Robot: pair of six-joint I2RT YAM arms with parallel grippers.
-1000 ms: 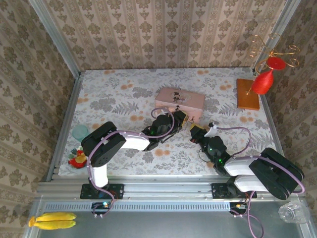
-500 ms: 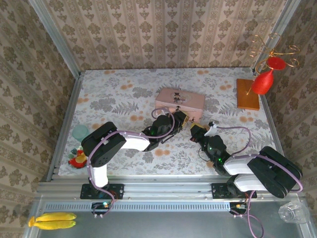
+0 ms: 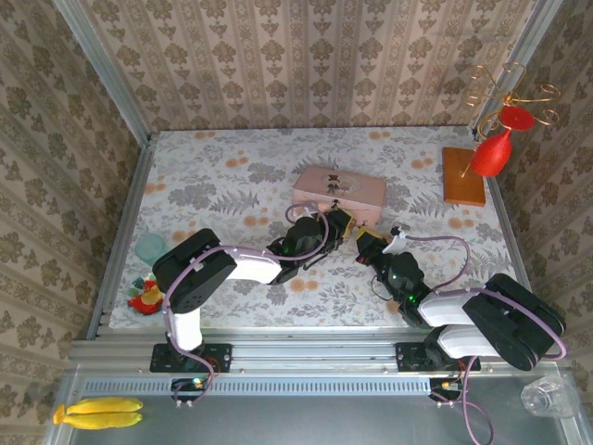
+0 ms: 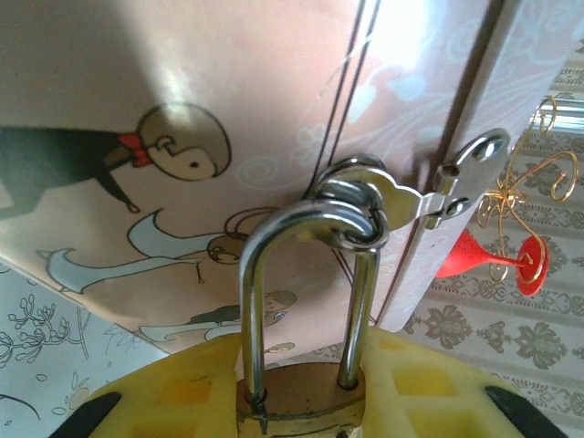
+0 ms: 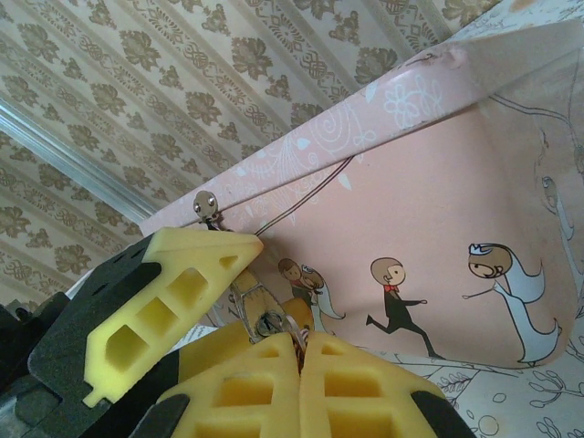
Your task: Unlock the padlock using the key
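Observation:
The small brass padlock [image 4: 297, 401] hangs by its silver shackle [image 4: 310, 219] from the hasp [image 4: 456, 187] of the pink tin [image 4: 228, 82]. My left gripper [image 4: 301, 406] is shut on the padlock's body, a yellow finger on each side. Both shackle legs reach down to the body. In the right wrist view my right gripper [image 5: 301, 345] is shut on the key [image 5: 295, 330]. The key's tip sits at the keyhole in the padlock [image 5: 255, 306]. In the top view both grippers, left [image 3: 335, 223] and right [image 3: 367, 240], meet at the tin's [image 3: 338, 188] front right corner.
A wooden block [image 3: 463, 176] with a gold wire stand and red ornament [image 3: 491, 153] is at the back right. A teal lid [image 3: 150, 246] and a red toy [image 3: 145, 297] lie at the left edge. Bananas [image 3: 97, 413] and a glass [image 3: 547, 397] lie off the table in front.
The pink tin and the two grippers have drifted very slightly to the right. Both grips look the same.

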